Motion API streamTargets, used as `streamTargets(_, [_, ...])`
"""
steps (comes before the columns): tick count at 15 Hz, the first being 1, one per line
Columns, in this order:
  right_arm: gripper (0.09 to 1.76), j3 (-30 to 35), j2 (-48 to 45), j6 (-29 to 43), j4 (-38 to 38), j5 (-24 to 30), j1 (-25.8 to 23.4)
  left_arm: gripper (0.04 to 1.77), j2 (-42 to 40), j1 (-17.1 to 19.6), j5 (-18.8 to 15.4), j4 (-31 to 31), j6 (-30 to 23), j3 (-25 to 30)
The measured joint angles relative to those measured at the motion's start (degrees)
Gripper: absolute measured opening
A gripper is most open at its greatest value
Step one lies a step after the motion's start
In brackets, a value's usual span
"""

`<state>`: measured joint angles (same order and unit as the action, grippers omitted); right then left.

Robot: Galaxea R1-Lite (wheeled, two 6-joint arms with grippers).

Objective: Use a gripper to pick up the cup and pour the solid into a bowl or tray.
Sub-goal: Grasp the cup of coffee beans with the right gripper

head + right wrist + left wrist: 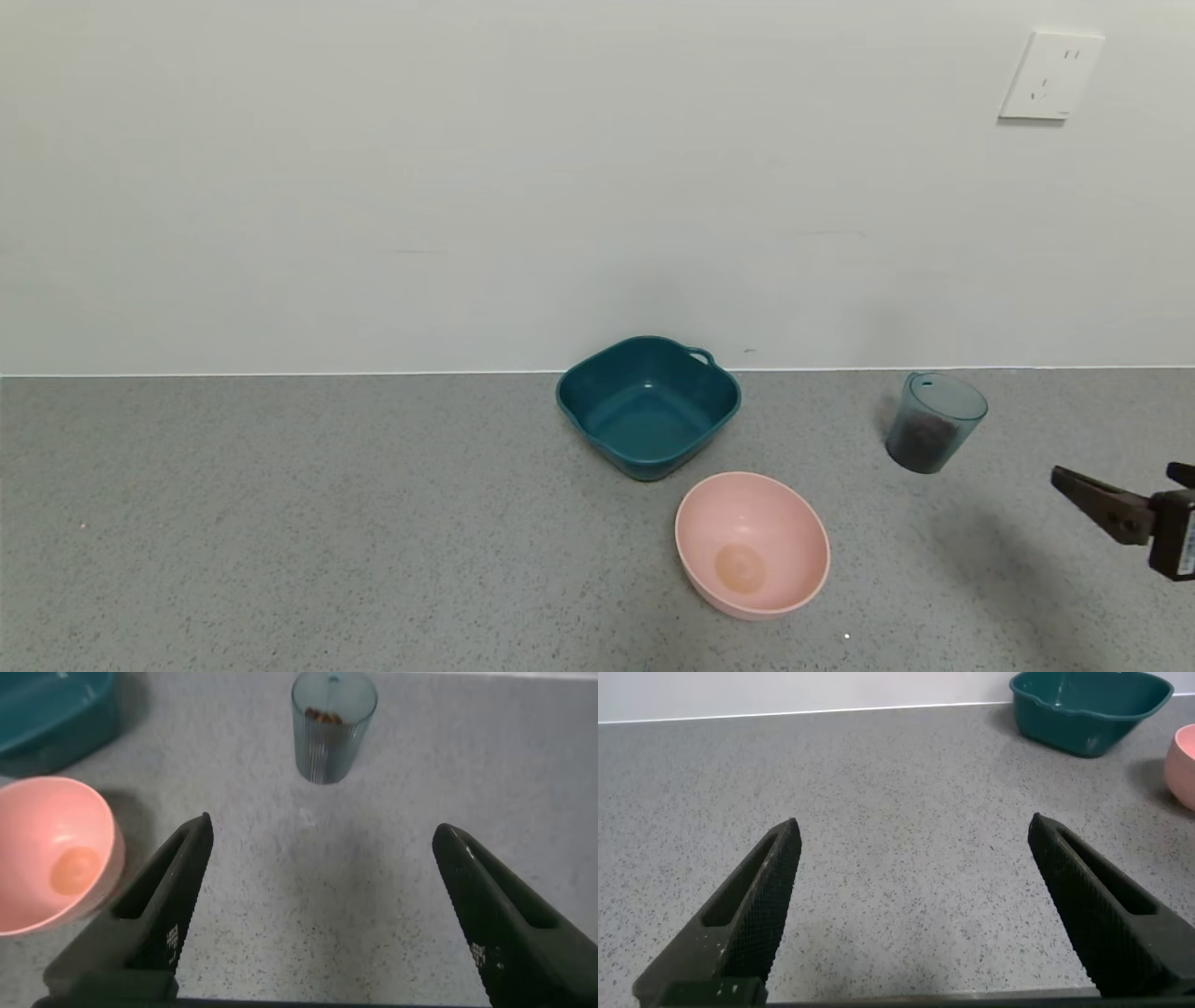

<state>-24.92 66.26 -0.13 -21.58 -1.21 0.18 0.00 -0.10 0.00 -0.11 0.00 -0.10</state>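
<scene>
The blue-grey ribbed cup (934,422) stands upright at the back right of the counter, with dark brown pellets (924,437) in its lower part. It also shows in the right wrist view (334,728), with the pellets (324,715) inside. The teal rounded-square bowl (653,411) sits empty at the back centre, loop handle toward the wall. My right gripper (1111,471) is open and empty, in front and to the right of the cup, with a clear gap; its jaws (322,827) point at the cup. My left gripper (913,823) is open and empty over bare counter, out of the head view.
A round pink bowl (752,541) sits empty in front of the teal bowl, left of the cup, and shows in the right wrist view (47,849). The white wall runs right behind the counter, with an outlet (1050,77) at upper right.
</scene>
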Motion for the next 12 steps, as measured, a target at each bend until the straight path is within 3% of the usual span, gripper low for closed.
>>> streamTargets(8, [1.71,6.9,26.6,0.1,-29.2,-2.0,-0.1,1.75,0.0,0.0,0.0,0.0,0.0,0.0])
streamTargets(12, [1.71,7.6,37.3,0.3,-39.4,-2.4,-0.1,1.75,0.0,0.0,0.0,0.0,0.0,0.0])
